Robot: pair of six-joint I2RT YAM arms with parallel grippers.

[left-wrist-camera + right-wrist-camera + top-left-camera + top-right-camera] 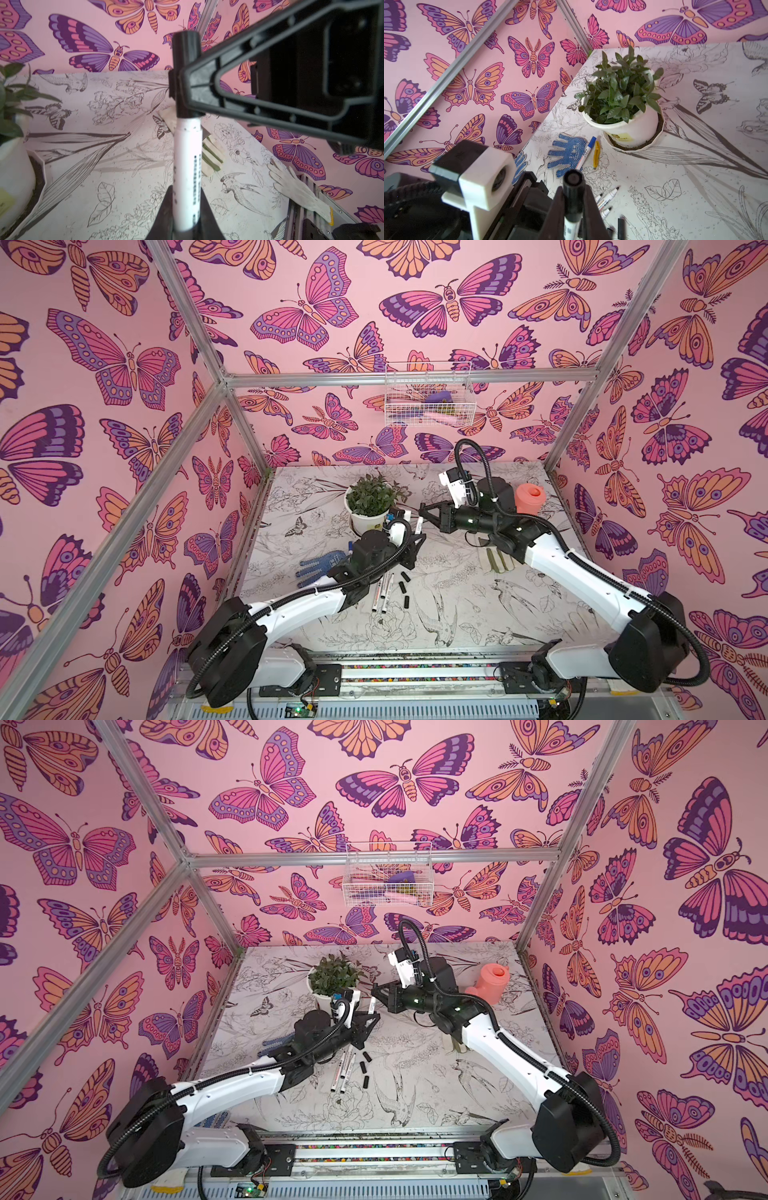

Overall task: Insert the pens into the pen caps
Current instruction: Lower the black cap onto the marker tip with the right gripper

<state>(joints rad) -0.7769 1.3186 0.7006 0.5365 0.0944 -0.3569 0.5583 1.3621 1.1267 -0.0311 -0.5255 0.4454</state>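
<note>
One white pen, black print along barrel, black cap fitted

It was a robot test cell in a lab: aluminium frame bars held butterfly-print wall panels around a small counter, with the left arm and right arm bolted to a base rail.

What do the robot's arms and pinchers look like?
Both arms, the left arm and the right arm, have smooth white shells with chunky black joints. A ribbed black cable loops along each. The left gripper and right gripper are black and shaped like hollow triangles.
</note>
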